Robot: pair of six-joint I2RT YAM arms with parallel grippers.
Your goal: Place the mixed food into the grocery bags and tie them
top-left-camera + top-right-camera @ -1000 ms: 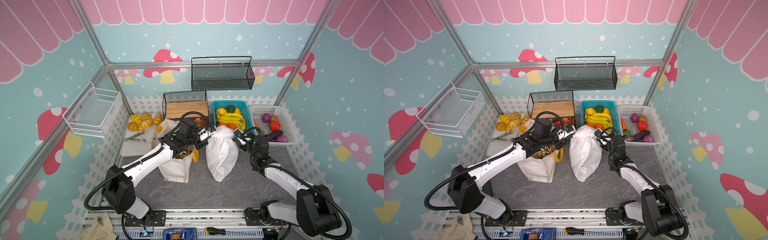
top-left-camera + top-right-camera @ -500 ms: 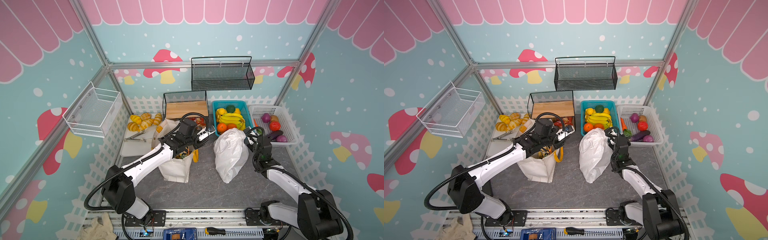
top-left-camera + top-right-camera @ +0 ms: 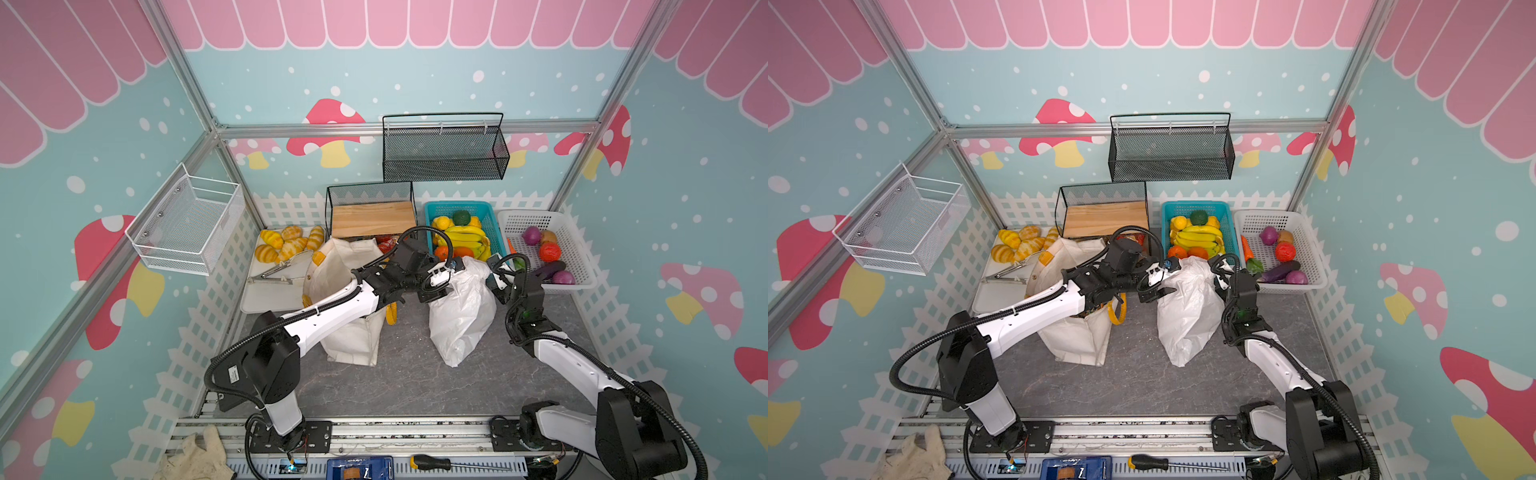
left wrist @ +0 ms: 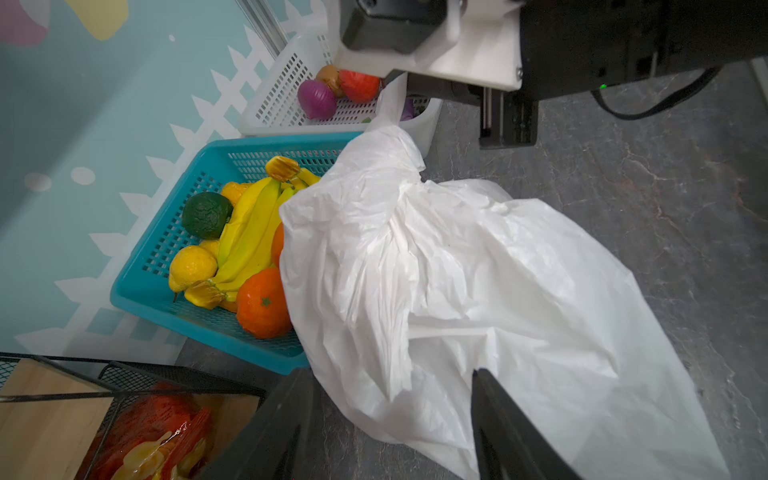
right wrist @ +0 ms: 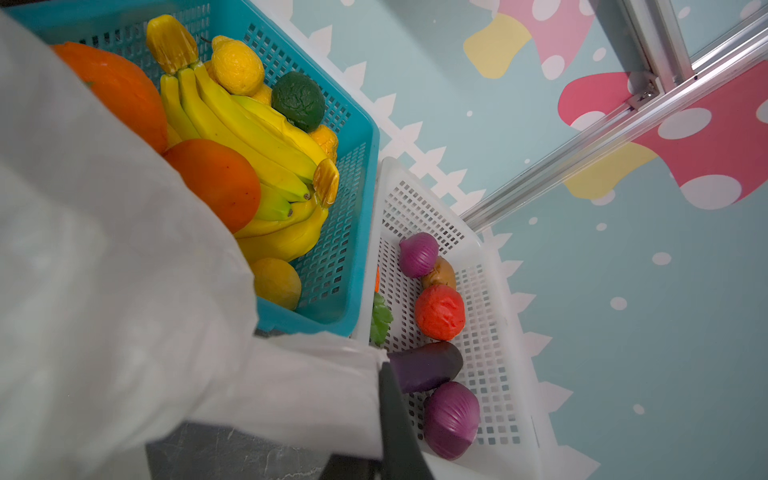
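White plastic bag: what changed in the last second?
The left gripper opened and let go of the white plastic bag; its jaws now stand apart around a loose fold. The right gripper, shut on the bag's handle, pulled the bag rightward. The canvas tote and the blue fruit basket are unchanged.

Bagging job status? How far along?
Done: white plastic bag bulges, apparently filled; tote stands beside it, contents mostly hidden. In hand: right end effector shut on a strip of the plastic bag, left end effector open at its other side. Left: neither bag looks tied.
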